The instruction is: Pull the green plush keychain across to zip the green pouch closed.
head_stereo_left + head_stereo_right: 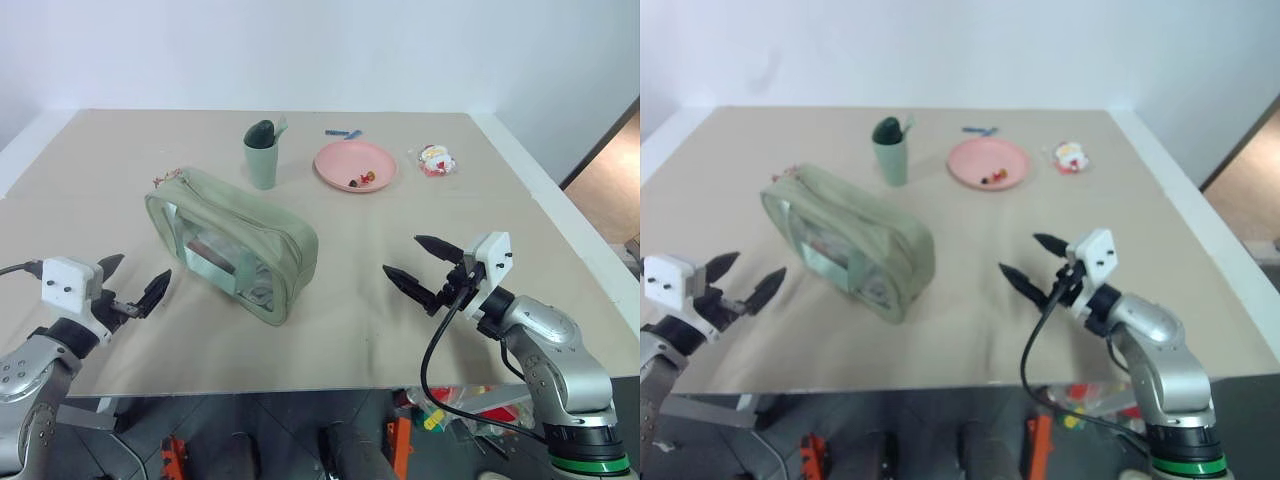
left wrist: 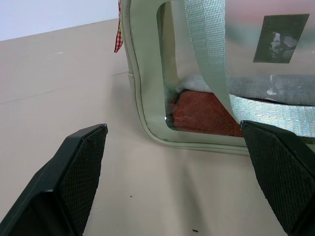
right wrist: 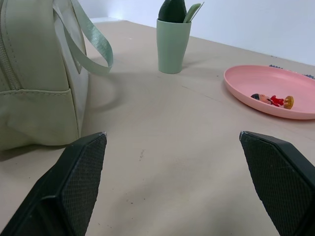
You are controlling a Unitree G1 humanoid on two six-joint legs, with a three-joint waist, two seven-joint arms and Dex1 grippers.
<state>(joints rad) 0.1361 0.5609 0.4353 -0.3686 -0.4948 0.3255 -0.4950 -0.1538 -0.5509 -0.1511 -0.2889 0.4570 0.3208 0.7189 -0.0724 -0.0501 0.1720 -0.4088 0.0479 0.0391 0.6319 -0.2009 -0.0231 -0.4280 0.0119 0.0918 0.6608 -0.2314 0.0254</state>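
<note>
Boxy sage-green fabric pouch (image 1: pixel 232 243) with clear window mid-table (image 1: pixel 400 330), no readable writing, left tool (image 1: pixel 134 287) fingers apart beside its window, right tool (image 1: pixel 421 266) fingers apart, well clear on its other side

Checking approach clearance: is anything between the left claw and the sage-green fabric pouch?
Nothing visible. The open left claw faces the sage-green fabric pouch across bare table; cup and plate stand behind.

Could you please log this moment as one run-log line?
left claw: open, empty | right claw: open, empty | green pouch: on table between them, untouched | zipping: not begun
</note>
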